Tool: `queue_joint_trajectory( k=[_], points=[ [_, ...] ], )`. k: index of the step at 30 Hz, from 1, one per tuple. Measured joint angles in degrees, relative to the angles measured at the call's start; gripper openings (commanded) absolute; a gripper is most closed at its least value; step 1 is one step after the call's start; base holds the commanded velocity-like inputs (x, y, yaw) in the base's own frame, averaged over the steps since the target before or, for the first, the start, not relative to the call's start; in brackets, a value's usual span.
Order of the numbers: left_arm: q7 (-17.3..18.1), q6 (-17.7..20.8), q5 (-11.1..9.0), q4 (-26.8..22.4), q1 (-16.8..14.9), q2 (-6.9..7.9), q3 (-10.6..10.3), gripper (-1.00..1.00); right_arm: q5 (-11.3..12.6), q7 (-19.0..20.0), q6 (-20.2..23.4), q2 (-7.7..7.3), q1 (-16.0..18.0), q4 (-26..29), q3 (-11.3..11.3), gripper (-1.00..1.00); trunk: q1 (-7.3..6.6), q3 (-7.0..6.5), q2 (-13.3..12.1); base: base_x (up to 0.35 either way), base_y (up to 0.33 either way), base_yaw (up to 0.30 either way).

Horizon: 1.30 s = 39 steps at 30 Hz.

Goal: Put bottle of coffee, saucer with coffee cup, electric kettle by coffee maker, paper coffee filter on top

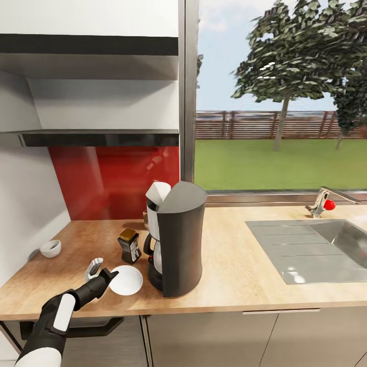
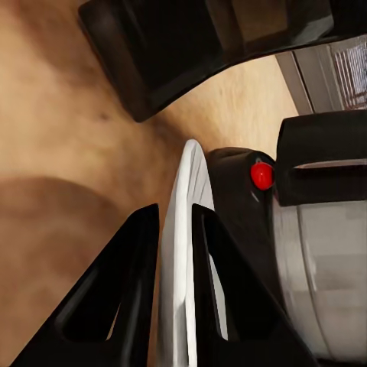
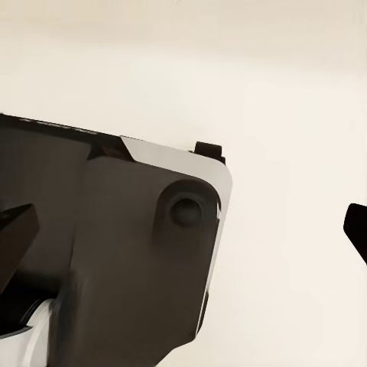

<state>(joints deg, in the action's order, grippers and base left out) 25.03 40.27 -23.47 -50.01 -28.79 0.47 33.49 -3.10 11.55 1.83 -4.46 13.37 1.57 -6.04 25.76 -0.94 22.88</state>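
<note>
We are pinching the saucer's (image 1: 126, 280) rim with our left gripper (image 1: 109, 278), fingers (image 2: 134, 283) clamped either side, holding it at the kitchen countertop (image 1: 239, 265) just beside the coffee maker (image 1: 176, 239). Our right gripper's state we cannot tell.

The left arm (image 1: 56, 318) reaches from seven o'clock toward one o'clock, its gripper (image 1: 111, 277) with fingers (image 2: 126, 306) pinched on the saucer (image 1: 127, 280) rim, edge between them.
</note>
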Motion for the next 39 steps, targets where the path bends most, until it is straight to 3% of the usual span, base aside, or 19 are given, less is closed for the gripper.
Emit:
queue_joint_trajectory(
  k=[1, 2, 10, 14, 39],
  points=[
    [0.0, 0.0, 0.0, 0.0, 0.0, 0.0, 0.0, -1.0, 0.0, 0.0, 0.0, 0.0, 0.0, 0.0, 0.0, 1.0, 0.0, 0.0, 0.0, 0.0, 0.0, 0.0],
    [0.0, 0.0, 0.0, 0.0, 0.0, -0.01, 0.0, 1.0, 0.0, 0.0, 0.0, 0.0, 0.0, 0.0, 0.0, 1.0, 0.0, 0.0, 0.0, 0.0, 0.0, 0.0],
    [-0.3, -0.1, 0.1, 0.0, 0.0, 0.17, 0.2, 1.0, 0.0, 0.0, 0.0, 0.0, 0.0, 0.0, 0.0, 1.0, 0.0, 0.0, 0.0, 0.0, 0.0, 0.0],
    [-2.4, -0.1, 0.0, 0.0, 0.0, 0.24, 0.3, 1.0, 0.1, 0.0, 0.0, 0.0, 0.0, 0.0, 0.0, 1.0, 0.0, 0.0, 0.0, -0.035, 0.012, 0.0],
    [-3.3, 0.1, -0.2, -0.1, 0.0, 0.43, 0.2, 1.0, 0.1, 0.1, 0.0, 0.05, 0.0, 0.0, -0.1, 1.0, 0.02, -0.01, 0.0, -0.263, 0.193, 0.0]
  ],
)
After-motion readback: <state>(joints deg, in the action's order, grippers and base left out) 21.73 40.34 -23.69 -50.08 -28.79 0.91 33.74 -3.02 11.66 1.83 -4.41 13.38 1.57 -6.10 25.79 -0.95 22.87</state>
